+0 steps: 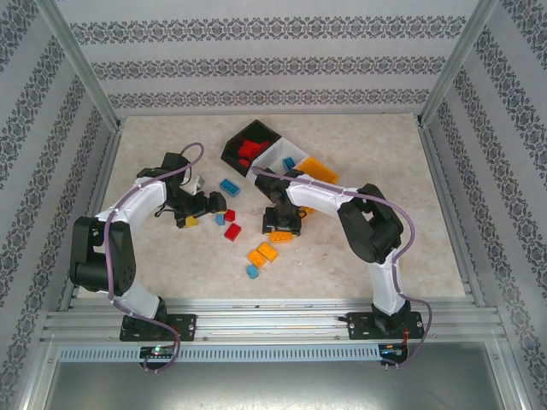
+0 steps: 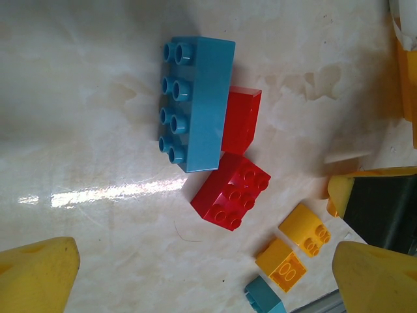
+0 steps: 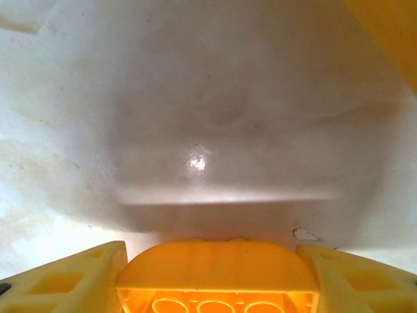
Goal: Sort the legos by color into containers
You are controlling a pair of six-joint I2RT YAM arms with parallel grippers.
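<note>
Centre table, near side of the containers: right gripper looks pinched on an orange brick, which sits low at the fingertips. Left gripper is spread wide over a blue brick touching two red bricks.

Risks:
- shallow hold, so the brick may twist out on lift
- the left may catch mixed colours

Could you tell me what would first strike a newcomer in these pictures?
The right gripper clamps an orange brick at the middle of the table. Before the open left gripper lies a long blue brick against two red bricks. The black bin behind holds more red bricks.
</note>
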